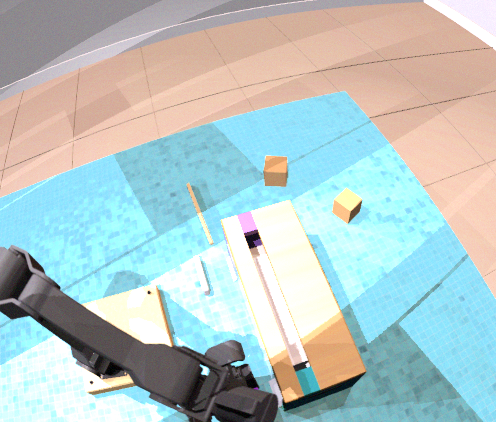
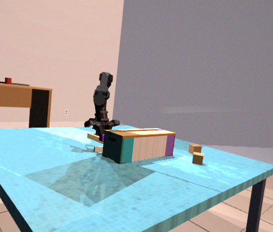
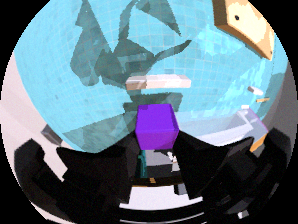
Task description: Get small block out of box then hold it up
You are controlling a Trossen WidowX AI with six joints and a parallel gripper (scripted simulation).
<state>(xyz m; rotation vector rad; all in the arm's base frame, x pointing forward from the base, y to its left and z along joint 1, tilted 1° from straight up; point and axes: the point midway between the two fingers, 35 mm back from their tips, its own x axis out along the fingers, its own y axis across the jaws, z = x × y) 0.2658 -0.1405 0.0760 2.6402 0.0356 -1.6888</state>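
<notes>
We find the purple block (image 3: 156,128) out of the box (image 1: 312,300), pinched in the pincer (image 3: 158,152) (beside the box); raising clear remains.

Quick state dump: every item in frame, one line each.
Gripper: shut on the purple block, low beside the box's teal end.
Purple block: out of the box, held between the jaws.
Box: upright on the table, apart from the gripper.
Two tan cubes: loose on the table beyond the box.
Tan stick: lying flat.
White stick: lying flat.
Board: flat, partly under the arm.
</notes>
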